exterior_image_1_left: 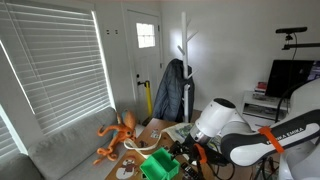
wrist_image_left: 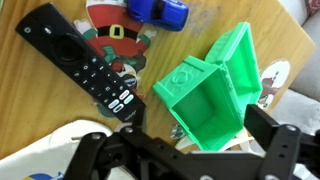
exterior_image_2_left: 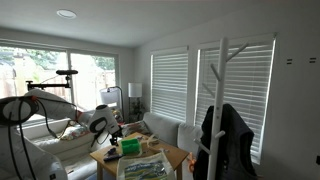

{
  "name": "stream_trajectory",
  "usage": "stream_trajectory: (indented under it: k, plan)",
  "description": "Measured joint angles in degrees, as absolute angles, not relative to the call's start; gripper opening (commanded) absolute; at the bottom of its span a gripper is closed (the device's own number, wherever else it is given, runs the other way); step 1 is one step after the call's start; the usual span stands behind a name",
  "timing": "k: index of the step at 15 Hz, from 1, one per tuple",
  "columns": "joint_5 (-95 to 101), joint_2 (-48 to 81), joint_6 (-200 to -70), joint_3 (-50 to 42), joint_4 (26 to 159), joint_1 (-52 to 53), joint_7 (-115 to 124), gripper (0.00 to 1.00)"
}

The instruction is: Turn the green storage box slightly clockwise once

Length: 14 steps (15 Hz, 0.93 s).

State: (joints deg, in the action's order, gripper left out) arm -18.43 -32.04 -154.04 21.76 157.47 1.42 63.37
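Note:
The green storage box (wrist_image_left: pixel 200 95) is a small bright green bin with an open top. It stands on the wooden table (wrist_image_left: pixel 60 110). In the wrist view it lies between my gripper's (wrist_image_left: pixel 195 128) two black fingers. The right finger is close to its side and a gap shows at the left finger. The gripper is open. In both exterior views the box (exterior_image_1_left: pixel 157 166) (exterior_image_2_left: pixel 131 147) sits on the table just below the gripper (exterior_image_1_left: pixel 184 158).
A black remote control (wrist_image_left: pixel 85 65), a Santa-patterned coaster (wrist_image_left: pixel 118 38) and a blue toy car (wrist_image_left: pixel 162 10) lie beside the box. An orange octopus toy (exterior_image_1_left: pixel 120 135) sits on the grey couch (exterior_image_1_left: pixel 70 150). A white coat rack (exterior_image_1_left: pixel 183 70) stands behind.

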Motion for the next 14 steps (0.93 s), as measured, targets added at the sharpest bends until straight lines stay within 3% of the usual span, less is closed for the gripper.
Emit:
stream_trajectory:
  k: [3,4,5,14]
  plan:
    - [-18.4,-28.6,-158.1,22.2,157.5,0.6,71.6,1.0]
    - [-18.3,-27.4,-159.0,22.4,157.5,0.2,74.5,0.94]
    - [-18.3,-26.2,-159.7,22.6,157.5,-0.1,77.3,0.74]
    - [-18.4,-18.6,-160.6,18.9,157.0,3.0,86.5,0.1]
